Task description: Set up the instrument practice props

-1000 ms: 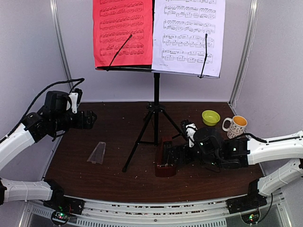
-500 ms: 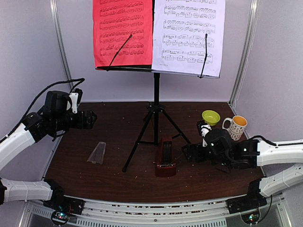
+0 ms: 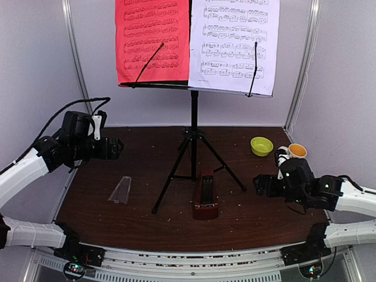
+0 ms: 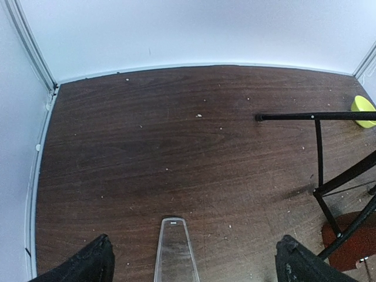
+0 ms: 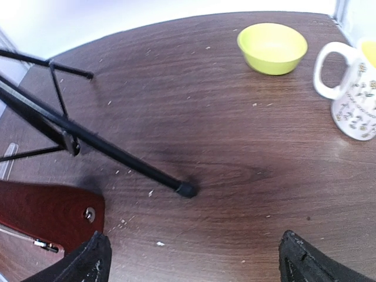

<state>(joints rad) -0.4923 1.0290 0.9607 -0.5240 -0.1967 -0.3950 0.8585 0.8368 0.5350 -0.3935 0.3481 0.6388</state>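
Note:
The black tripod music stand [image 3: 193, 155] stands mid-table. Its desk holds the red sheet [image 3: 153, 41] and the white sheet [image 3: 234, 44]. The red-brown metronome [image 3: 205, 197] lies on the table by the tripod's front legs, without its cover; it also shows in the right wrist view [image 5: 47, 214]. The clear cover [image 3: 120, 190] lies flat at the left, directly below my left gripper [image 4: 194, 267], which is open, empty and held above the table [image 3: 114, 148]. My right gripper [image 3: 259, 185] is open and empty, to the right of the metronome and apart from it [image 5: 194, 261].
A small green bowl [image 3: 261, 145] and a spotted white mug [image 3: 292, 154] stand at the back right, close to my right arm. A tripod foot [image 5: 185, 189] rests just ahead of the right gripper. White walls close in the table on three sides.
My right gripper has pulled back to the right, from against the metronome to well clear of it. The metronome stayed put. The left arm shifted only slightly.

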